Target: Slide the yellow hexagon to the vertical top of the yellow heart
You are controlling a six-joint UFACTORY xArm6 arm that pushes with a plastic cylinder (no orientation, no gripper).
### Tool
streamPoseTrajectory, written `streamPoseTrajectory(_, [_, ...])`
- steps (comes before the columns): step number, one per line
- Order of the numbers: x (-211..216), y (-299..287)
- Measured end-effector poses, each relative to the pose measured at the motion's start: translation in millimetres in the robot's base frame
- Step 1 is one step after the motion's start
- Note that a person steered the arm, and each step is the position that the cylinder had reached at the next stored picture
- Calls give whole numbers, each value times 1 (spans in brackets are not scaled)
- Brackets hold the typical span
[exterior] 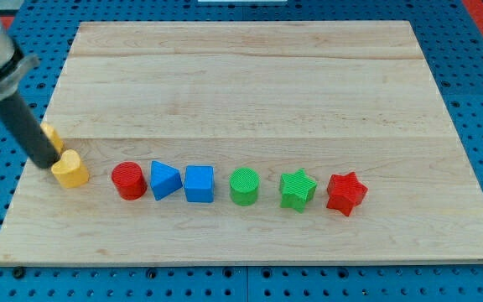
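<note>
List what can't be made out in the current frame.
- Upper yellow block, camera view: mostly behind the rod, shape unreadable.
- My tip: contact with either yellow block unclear.
- Arm above the rod: cut off by the view's top-left edge.

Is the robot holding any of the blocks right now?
No, nothing is held: I only have a rod. My tip sits between the two yellow blocks, one above it and one at its lower right. It cannot grasp, only push.
</note>
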State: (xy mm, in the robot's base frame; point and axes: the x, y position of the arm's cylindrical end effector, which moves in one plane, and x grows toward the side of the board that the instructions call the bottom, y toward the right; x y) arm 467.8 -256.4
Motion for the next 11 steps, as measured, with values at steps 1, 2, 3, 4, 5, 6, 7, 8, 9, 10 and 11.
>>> streamPoseTrajectory(1, [-1,9])
streamPoseTrajectory(2, [10,-33])
streamPoseTrajectory(3, [-31,-34])
streamPoseTrajectory(4, [-84,13])
streamPoseTrajectory(5, [-69,33])
streamPoseTrajectory(6, [-47,46])
streamPoseTrajectory(7, [-75,86])
streamPoseTrajectory(8, [-127,64])
streamPoseTrajectory(9, [-99,100])
streamPoseTrajectory(10, [-85,56])
streamPoseTrajectory(11, [-121,31])
